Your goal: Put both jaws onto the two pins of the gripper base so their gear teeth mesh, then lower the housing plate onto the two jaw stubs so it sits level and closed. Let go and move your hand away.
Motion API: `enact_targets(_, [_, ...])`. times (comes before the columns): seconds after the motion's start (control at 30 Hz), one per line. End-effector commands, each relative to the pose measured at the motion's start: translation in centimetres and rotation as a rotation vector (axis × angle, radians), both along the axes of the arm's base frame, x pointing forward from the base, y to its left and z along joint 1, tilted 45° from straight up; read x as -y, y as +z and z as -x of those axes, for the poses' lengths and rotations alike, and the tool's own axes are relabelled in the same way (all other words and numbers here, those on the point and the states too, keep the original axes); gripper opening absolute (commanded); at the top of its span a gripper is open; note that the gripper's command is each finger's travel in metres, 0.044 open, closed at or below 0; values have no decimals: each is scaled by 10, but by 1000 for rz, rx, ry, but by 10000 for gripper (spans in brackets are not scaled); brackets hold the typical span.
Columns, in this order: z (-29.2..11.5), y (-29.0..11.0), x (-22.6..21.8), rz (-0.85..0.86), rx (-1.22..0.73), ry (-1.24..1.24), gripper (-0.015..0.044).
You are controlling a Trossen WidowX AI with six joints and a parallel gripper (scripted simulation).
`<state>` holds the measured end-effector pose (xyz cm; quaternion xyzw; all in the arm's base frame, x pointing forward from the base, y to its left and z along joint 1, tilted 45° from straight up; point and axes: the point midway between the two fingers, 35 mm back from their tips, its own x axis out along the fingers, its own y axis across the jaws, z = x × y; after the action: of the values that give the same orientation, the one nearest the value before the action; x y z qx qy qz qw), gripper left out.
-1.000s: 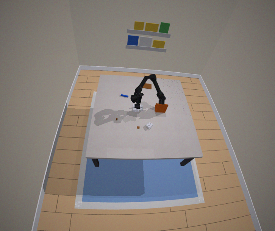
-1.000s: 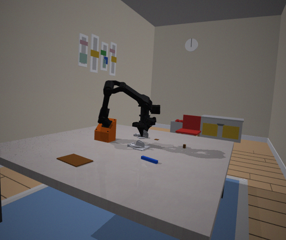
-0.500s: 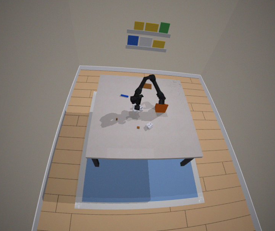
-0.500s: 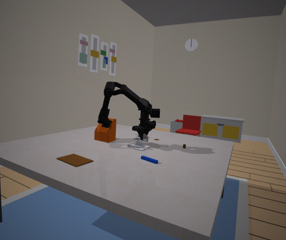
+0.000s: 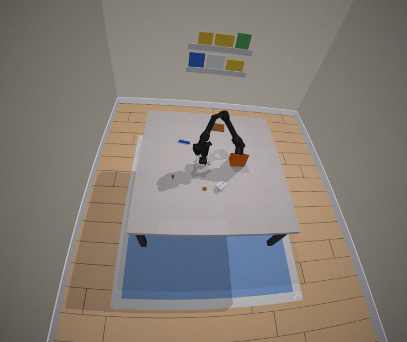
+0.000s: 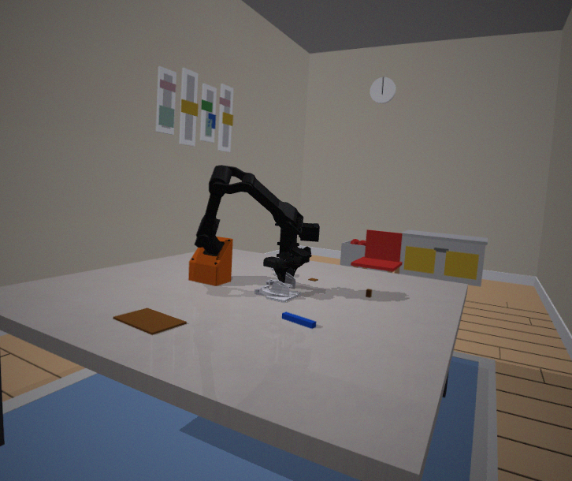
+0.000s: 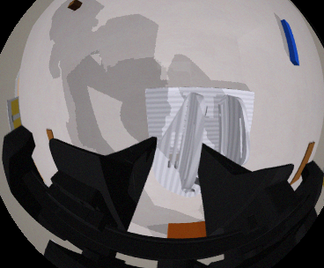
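The pale, ribbed gripper base (image 7: 156, 101) (image 6: 286, 299) lies on the table. One light grey jaw (image 7: 234, 130) stands over its right part in the wrist view. My gripper (image 7: 177, 145) (image 5: 203, 161) (image 6: 284, 280) points down and is shut on the other light grey jaw (image 7: 190, 144). It holds this jaw low over the base, left of the first jaw in the wrist view. The pins and gear teeth are hidden, so seating and meshing cannot be told. The white housing plate (image 5: 221, 186) lies apart, toward the table's front in the top view.
A blue bar (image 5: 184, 141) (image 6: 298, 320) (image 7: 290, 42), a flat brown plate (image 5: 218, 127) (image 6: 150, 320) and two small brown pieces (image 5: 172, 176) (image 5: 204, 188) lie on the table. The arm's orange mount (image 5: 239, 160) (image 6: 210, 270) stands near the base.
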<state>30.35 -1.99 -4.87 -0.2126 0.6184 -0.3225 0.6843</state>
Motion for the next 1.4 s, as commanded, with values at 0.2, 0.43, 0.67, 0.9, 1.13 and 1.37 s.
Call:
enact_targets(0.2, [2, -1, 1, 4, -7, 4, 134])
enact_targets(0.43, [2, -2, 2, 5, -10, 8, 134])
enact_targets(0.67, [2, -3, 3, 5, -12, 10, 134])
enact_targets(0.9, [2, -5, 5, 5, -12, 10, 134])
enact_targets(1.13, [2, -5, 6, 5, -12, 10, 134])
enact_targets(1.37, [2, -7, 8, 5, -12, 9, 134])
